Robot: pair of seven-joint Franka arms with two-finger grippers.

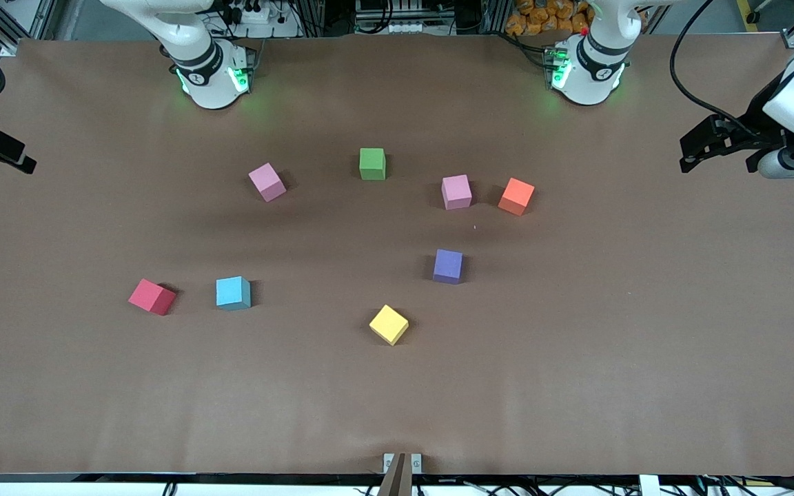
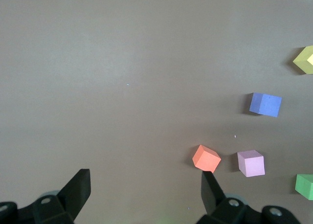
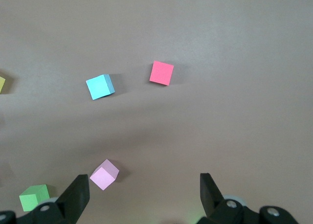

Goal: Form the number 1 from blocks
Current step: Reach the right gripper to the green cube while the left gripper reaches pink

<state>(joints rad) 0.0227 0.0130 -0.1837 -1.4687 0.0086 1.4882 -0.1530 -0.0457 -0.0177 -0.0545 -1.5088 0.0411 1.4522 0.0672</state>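
my left end effector [image 2: 145, 187] and right end effector [image 3: 145, 190] both spread apart, waiting high over the desk [image 1: 576, 344], blocks scattered, probably untouched

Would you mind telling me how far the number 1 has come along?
Nothing is done: the green, purple, blue, red and two pink cubes lie scattered apart. Nothing is in hand: the left gripper and right gripper are open and empty. All placing remains.
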